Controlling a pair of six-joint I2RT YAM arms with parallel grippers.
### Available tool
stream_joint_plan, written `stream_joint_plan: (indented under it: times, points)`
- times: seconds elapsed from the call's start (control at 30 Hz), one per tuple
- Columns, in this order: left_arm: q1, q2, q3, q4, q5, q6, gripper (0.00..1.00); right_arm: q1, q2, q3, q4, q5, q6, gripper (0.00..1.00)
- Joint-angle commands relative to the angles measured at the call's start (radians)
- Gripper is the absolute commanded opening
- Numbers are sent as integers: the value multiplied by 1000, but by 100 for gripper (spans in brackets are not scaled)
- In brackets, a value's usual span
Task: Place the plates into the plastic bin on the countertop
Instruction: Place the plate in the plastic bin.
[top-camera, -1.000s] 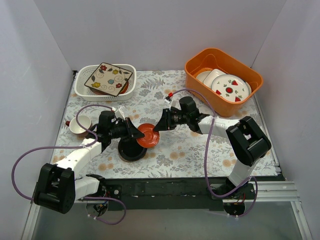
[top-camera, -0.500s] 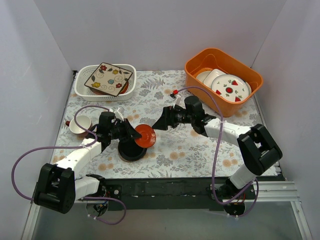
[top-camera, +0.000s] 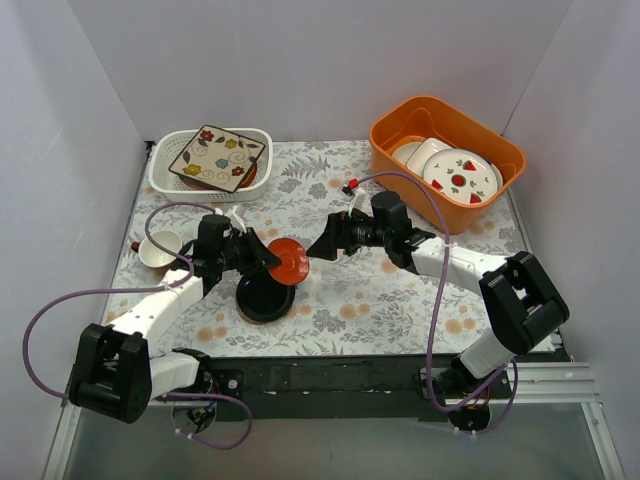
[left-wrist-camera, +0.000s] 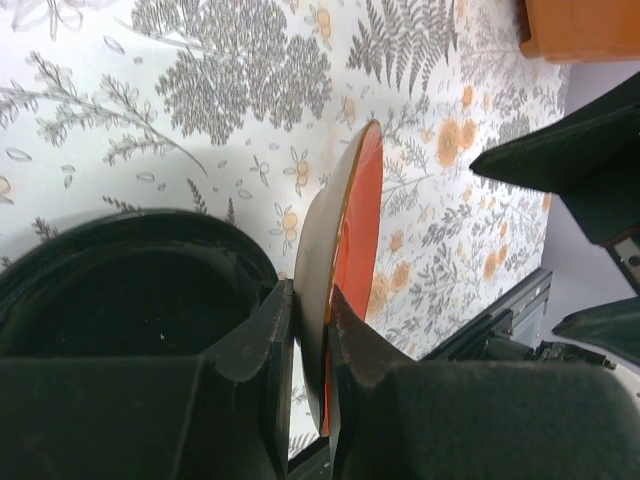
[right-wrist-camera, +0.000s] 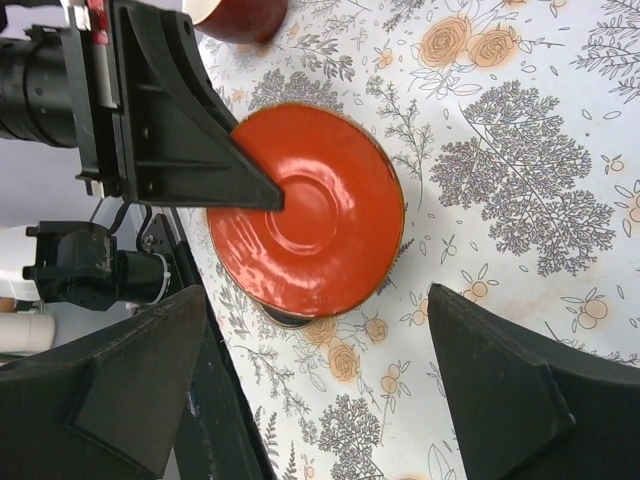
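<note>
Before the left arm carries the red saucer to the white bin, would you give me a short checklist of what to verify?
1. The left jaws are shut on the rim of the red saucer: ok.
2. The right jaws are open and apart from the saucer: ok.
3. Saucer clear of the dark dish beneath it: cannot tell.
4. Way to the white bin free, with the white cup off to the side: ok.
5. Room in the bin, where the cream flowered square plate lies tilted across the top: cannot tell.
</note>
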Motion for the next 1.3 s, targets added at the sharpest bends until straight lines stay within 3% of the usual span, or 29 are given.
stream_joint_plan:
  times: [0.0, 0.3, 0.7, 1.27]
  points:
    - [3, 19, 101, -7, -65, 10, 0, -12, -26, -1, 9, 5, -26, 98]
    - [4, 158, 211, -21, -125, -3, 0, -34, -40, -10, -2, 3, -37, 98]
    - [25, 371, 471, -49, -145, 7, 0, -66, -43, -25, -1, -20, -40, 98]
    - [176, 588, 748, -67, -96, -67, 0, -101, -43, -44, 15, -61, -32, 98]
